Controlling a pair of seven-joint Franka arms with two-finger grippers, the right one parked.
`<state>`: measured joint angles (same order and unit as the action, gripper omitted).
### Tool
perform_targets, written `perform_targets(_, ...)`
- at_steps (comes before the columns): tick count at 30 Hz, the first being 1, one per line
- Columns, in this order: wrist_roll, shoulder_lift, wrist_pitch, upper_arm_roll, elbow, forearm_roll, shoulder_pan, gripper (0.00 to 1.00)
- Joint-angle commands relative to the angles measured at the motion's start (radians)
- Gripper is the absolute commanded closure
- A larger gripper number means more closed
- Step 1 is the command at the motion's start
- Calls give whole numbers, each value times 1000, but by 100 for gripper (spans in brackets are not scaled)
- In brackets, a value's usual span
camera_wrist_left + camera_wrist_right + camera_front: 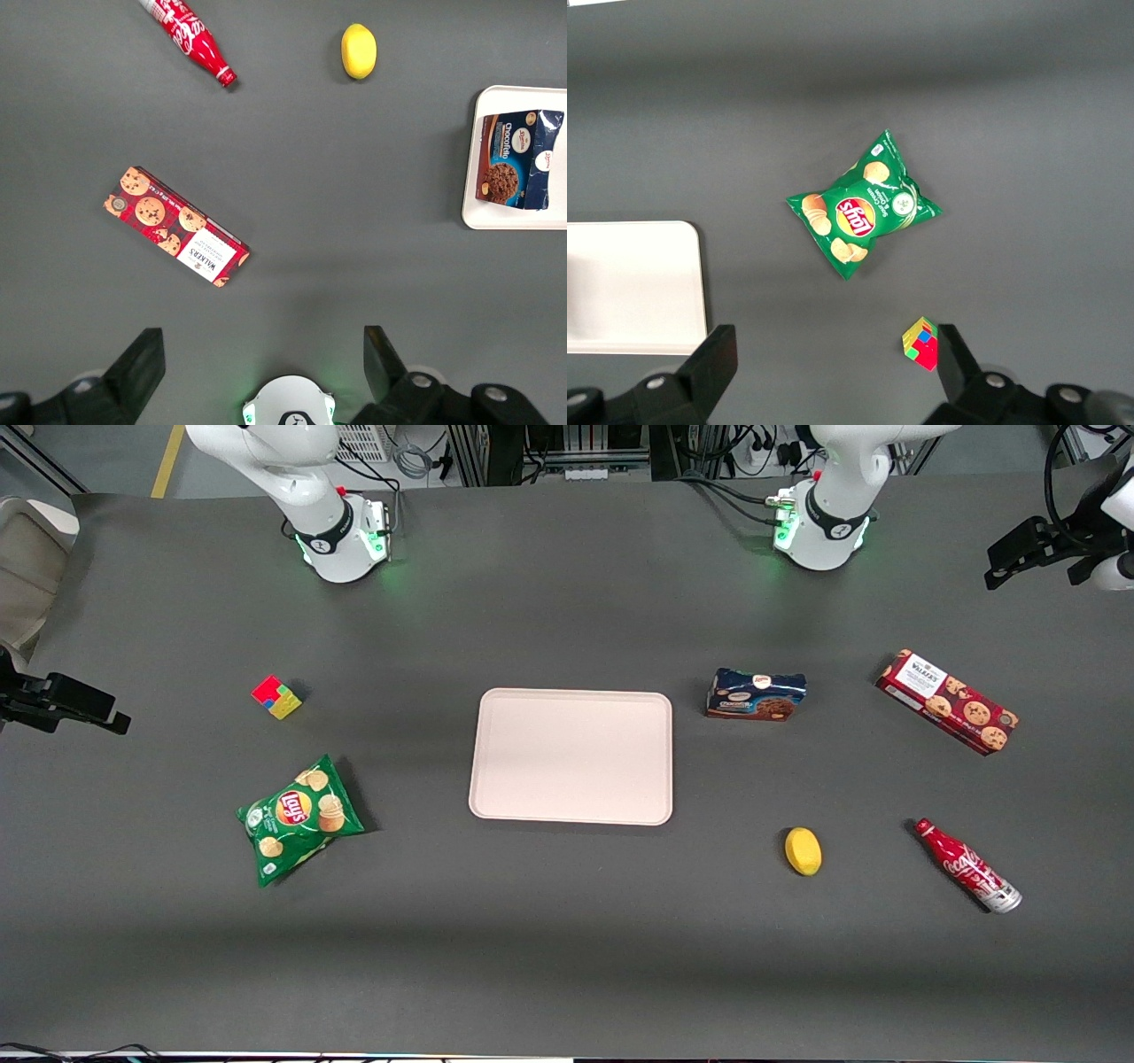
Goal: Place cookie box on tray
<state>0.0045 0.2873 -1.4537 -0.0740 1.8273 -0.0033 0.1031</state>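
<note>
Jaws spread wide on the gripper (264, 354), holding nothing, raised above the working arm's end of the table, tray (571, 755) mid-table, cookie box (756, 694) on the cloth just beside it, red cookie box (946, 701) farther along.

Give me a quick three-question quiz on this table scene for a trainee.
1. True or false: the cookie box lies on the tray.
2. Which lies nearest the front camera: A lemon, B red Walkers box, C Rubik's cube?
3. The claw, raised over the working arm's end of the table: open or shut?
Key: 1 false, it sits on the table beside the tray; 2 A; 3 open.
</note>
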Motion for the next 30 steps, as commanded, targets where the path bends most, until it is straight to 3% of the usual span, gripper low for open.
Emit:
perform_targets(1, 14, 10, 25, 2, -5, -9, 4, 0)
perform_targets(11, 5, 27, 59, 8, -11, -9, 6, 0)
perform_targets(18, -75, 107, 255, 10, -63, -9, 6, 0)
perform_targets(24, -271, 182, 436, -10, -95, -32, 3, 0)
perform_targets(30, -616, 231, 444, -115, -43, -119, 1, 0)
